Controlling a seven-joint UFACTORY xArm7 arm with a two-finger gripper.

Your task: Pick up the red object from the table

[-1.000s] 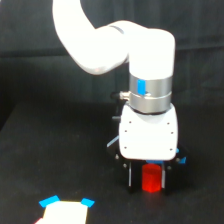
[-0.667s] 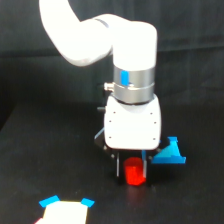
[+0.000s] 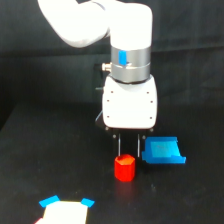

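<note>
Exterior view had the white xArm6 arm [image 3: 127, 60] pointing straight down over the black surface [image 3: 45, 165]. Its jaws [image 3: 128, 146], two thin dark fingers [image 3: 119, 145] w/ a gap between them, hung just above the red object [image 3: 124, 168]. Jaws stood apart, clenched on nothing. Red object, a stubby hexagonal block, sat upright on the surface directly below the finger tips, roughly centred under the gap; tips looked to end at or just over its top edge, contact couldn't be told. Blue tray [image 3: 162, 150] lay just beside the red object, toward the exterior view's right & slightly behind. Pale card w/ blue corners [image 3: 66, 209] sat near the bottom edge, well apart from the block.
</note>
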